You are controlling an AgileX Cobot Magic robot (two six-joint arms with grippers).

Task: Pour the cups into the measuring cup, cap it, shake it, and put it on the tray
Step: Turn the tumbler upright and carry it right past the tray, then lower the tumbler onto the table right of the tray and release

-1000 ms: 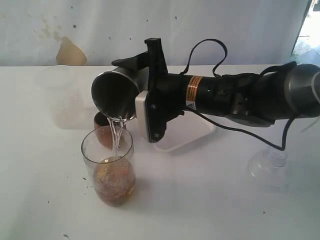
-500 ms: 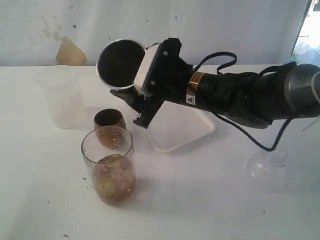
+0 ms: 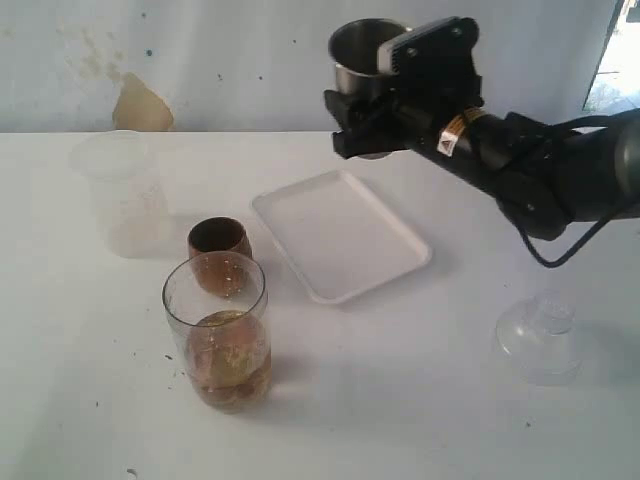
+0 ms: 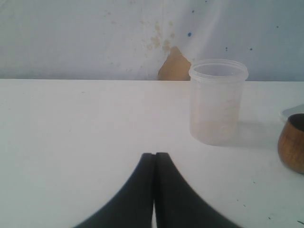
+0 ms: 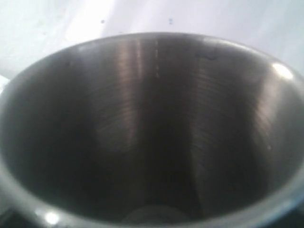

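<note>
My right gripper (image 3: 368,128) is shut on the brushed-steel tumbler (image 3: 358,45) and holds it upright, high above the far side of the white tray (image 3: 345,240). The right wrist view is filled by the tumbler's dark inside (image 5: 152,128), which hides the fingers. The clear measuring cup (image 3: 217,335) stands at the front left, more than half full of brownish liquid. Just behind it is the brown wooden cup (image 3: 218,243), also at the edge of the left wrist view (image 4: 293,142). My left gripper (image 4: 155,155) is shut and empty, well above the table.
A frosted translucent beaker (image 3: 118,190) stands at the back left, ahead of the left gripper (image 4: 217,102). A clear domed lid (image 3: 540,335) lies on the table at the right. A white wall runs behind the table.
The right gripper lifted the steel tumbler off the measuring cup, turned it from tipped to upright, and carried it up and to the right. The stream has stopped.
</note>
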